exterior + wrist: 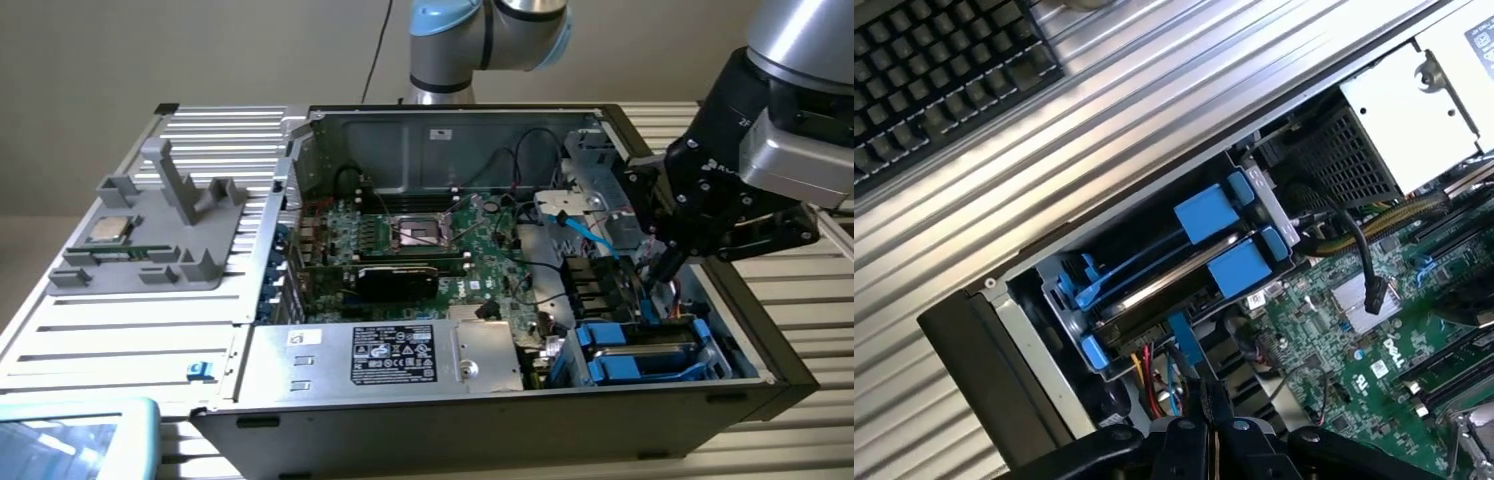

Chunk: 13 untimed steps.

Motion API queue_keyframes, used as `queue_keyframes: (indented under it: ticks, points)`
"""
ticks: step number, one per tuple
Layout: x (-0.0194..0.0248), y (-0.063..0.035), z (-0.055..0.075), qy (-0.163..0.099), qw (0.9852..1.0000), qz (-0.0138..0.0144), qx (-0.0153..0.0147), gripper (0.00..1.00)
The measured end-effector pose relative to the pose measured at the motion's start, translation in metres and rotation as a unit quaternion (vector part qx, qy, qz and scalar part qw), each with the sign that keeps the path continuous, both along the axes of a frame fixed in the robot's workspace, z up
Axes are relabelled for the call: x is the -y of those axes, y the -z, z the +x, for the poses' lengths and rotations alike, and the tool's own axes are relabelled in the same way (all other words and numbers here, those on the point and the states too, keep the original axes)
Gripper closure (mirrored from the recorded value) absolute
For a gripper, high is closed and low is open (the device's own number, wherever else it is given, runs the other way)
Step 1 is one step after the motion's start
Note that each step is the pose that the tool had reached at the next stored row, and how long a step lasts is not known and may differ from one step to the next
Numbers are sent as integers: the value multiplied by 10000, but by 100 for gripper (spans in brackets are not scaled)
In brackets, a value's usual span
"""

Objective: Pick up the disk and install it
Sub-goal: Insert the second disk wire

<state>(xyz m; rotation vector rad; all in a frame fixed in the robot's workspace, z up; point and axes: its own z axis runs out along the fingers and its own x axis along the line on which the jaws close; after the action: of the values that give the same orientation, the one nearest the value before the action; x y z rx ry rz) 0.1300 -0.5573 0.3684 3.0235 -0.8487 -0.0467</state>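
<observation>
One disk (1154, 290) sits in its blue bay, lower right of the exterior view; gripper (1206, 405) above it, fingers nearly together, empty; seating remains to confirm.

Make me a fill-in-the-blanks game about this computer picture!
1. The disk sits in a bay inside the computer ____.
2. The rails on the disk are ____.
3. The tool hangs above the bay, holding ____.
4. The big silver box carries a ____ label.

Missing words: case; blue; nothing; black
</observation>
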Motion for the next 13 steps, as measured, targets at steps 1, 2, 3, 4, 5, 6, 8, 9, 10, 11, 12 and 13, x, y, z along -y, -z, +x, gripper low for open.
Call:
queue_keyframes:
  ticks: [1, 2, 3, 4, 5, 6, 8, 9, 10, 11, 12, 13]
  points:
    - [0, 1, 0, -90, 10000, 6, 0, 89]
    - [0, 2, 0, -182, 9998, 14, 0, 89]
    - [0, 2, 0, -272, 9996, 22, 0, 89]
    - [0, 3, 0, -365, 9993, 31, 0, 89]
    - [0, 4, 0, -454, 9990, 40, 0, 89]
    - [0, 5, 0, -547, 9985, 50, 0, 89]
    - [0, 6, 0, -727, 9973, 83, 1, 89]
    - [0, 6, 1, -758, 9971, 116, 2, 89]
    - [0, 6, 1, -759, 9970, 118, 1, 89]
    - [0, 6, 1, -759, 9970, 118, 1, 89]
    - [0, 6, 1, -759, 9970, 119, 2, 89]
    - [0, 6, 0, -760, 9970, 119, 3, 89]
